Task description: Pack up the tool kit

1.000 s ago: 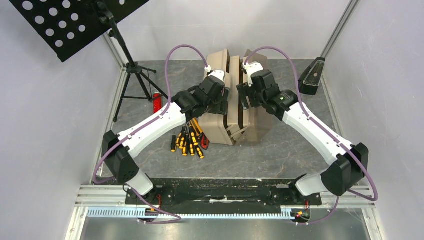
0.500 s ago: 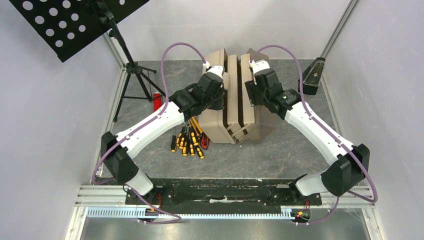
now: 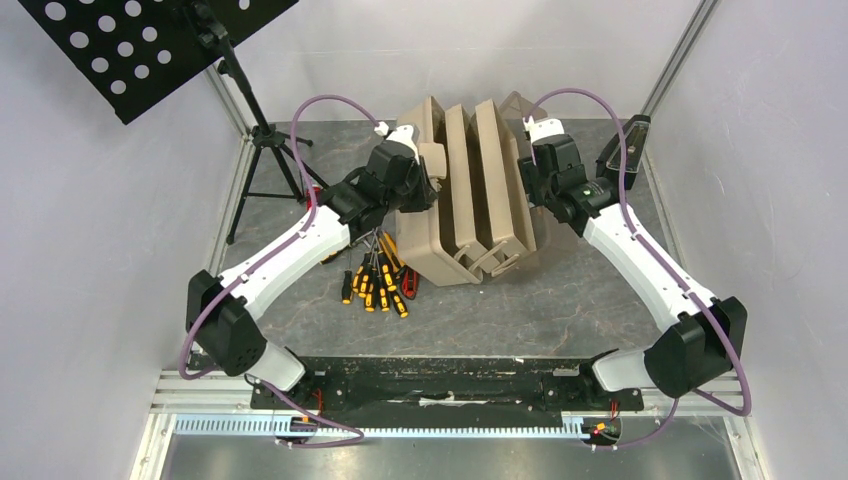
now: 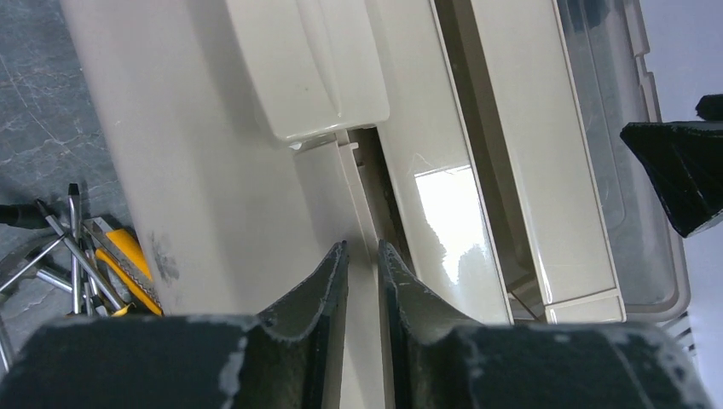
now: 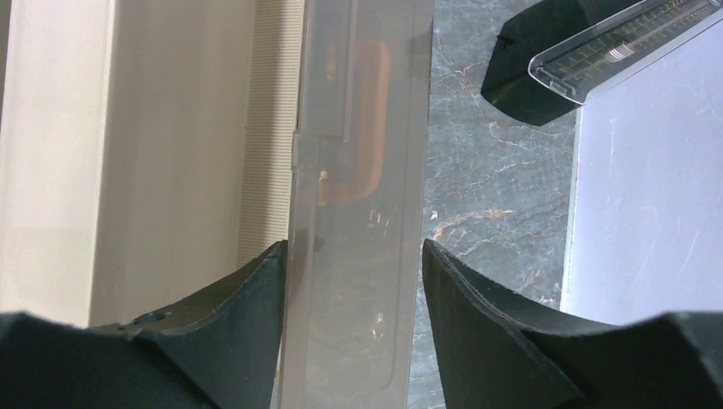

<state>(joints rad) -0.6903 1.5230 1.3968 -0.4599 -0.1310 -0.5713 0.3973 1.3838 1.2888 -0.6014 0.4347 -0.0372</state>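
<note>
Left wrist: left gripper point(image 4: 362, 247) pinches a toolbox point(image 4: 196, 128) rib. The right gripper point(image 5: 354, 245) straddles the clear tray point(image 5: 362, 128), grip unclear, with floor point(image 5: 486, 187) beside it.

Left gripper point(image 4: 362, 249) jaws nearly together, pinching a thin rib of the tan toolbox point(image 4: 213, 170). Pale handle point(image 4: 315, 68) just beyond the tips. Screwdrivers point(image 4: 64, 256) lie off to its left.

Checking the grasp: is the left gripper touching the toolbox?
Touching. The left wrist view shows the left gripper pinching a thin rib on the toolbox.
</note>
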